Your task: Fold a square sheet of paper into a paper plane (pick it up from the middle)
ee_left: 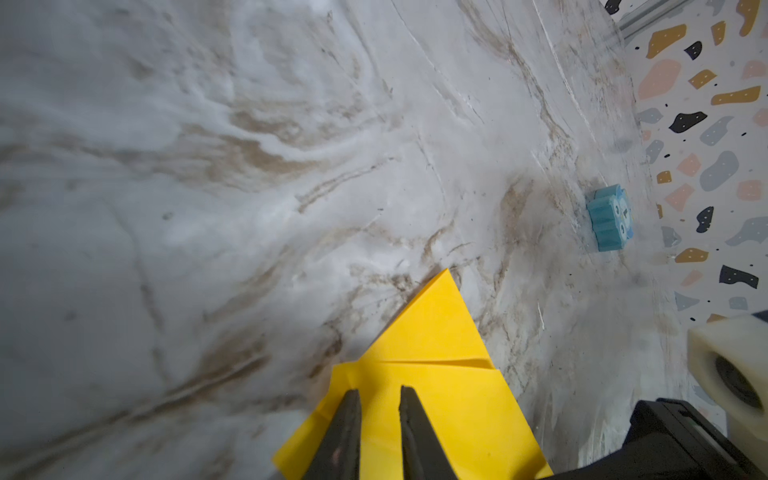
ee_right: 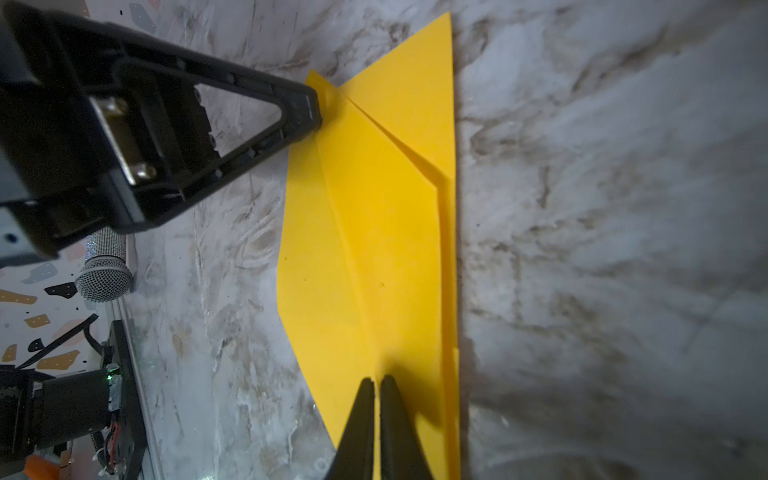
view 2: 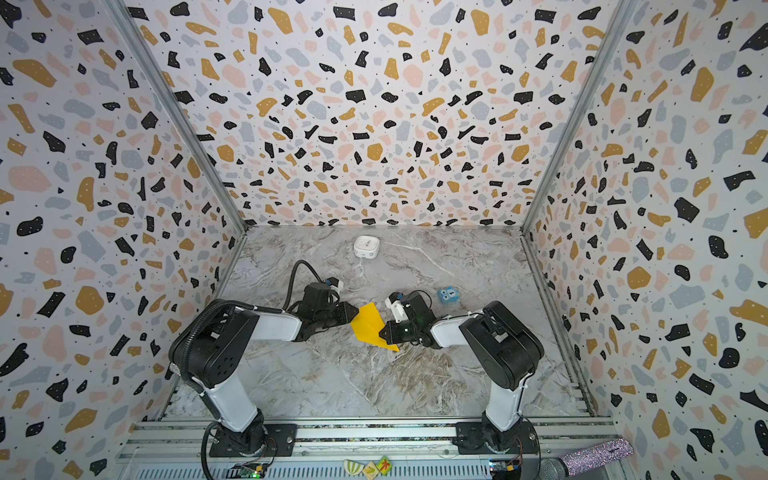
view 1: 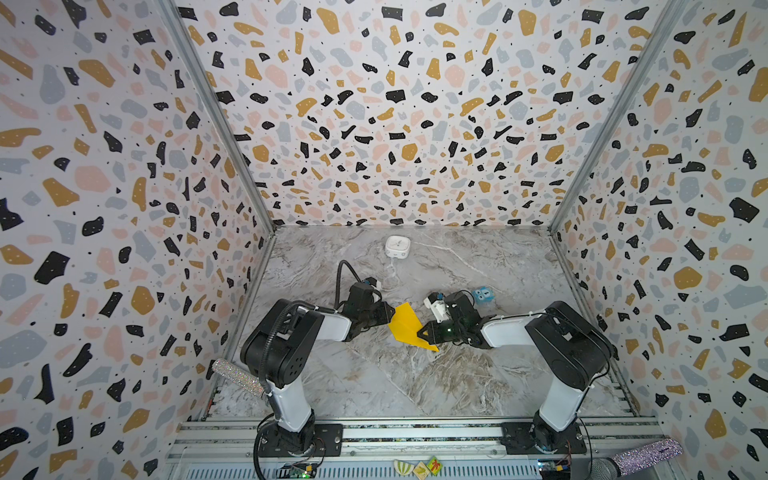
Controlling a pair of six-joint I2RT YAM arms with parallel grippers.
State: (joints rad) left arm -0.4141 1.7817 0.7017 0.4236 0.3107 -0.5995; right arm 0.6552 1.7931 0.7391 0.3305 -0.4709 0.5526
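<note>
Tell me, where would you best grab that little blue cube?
Probably from above, pinching the cube across two opposite sides. It sits alone on the table with its top uncovered, and the ridged side seen from the left wrist may give some grip.

A robot test booth in a lab — terrazzo-print panels (view 1: pixel 395 104) in aluminium framing (view 1: pixel 216 112) wall a marble-look table (view 1: pixel 374 382), two arms (view 1: pixel 291 403) bolted to a near rail (view 1: pixel 415 432), bare circuit boards (view 1: pixel 301 471) beside it.
</note>
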